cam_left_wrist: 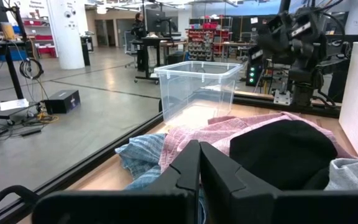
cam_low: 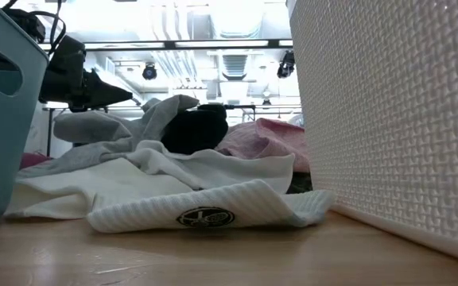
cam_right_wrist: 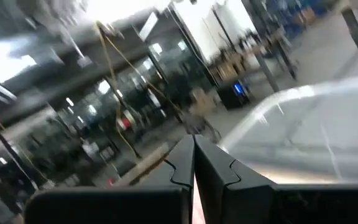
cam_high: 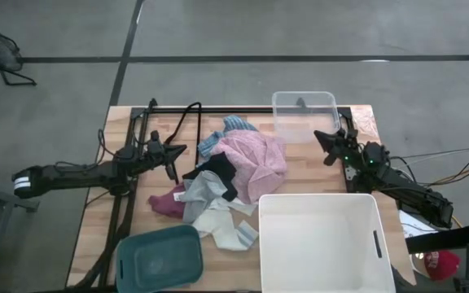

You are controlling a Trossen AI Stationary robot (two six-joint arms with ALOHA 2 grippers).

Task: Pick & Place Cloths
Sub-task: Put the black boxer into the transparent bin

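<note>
Cloths (cam_high: 218, 183) all lie heaped mid-bench; white bin (cam_high: 324, 244), teal bin (cam_high: 159, 259) and clear bin (cam_high: 304, 114) look empty. Left gripper (cam_high: 177, 153) and right gripper (cam_high: 322, 138) hover, jaws closed, holding nothing.

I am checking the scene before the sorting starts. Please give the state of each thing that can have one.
Left end effector: shut, empty, beside the pile.
Right end effector: shut, empty, by the clear bin.
Clear bin: upright, empty.
White bin: upright, empty.
Teal bin: cannot tell which way up.
Cloths: heaped loose on the table, none in a bin.
Pink cloth: crumpled, on top of the pile.
</note>
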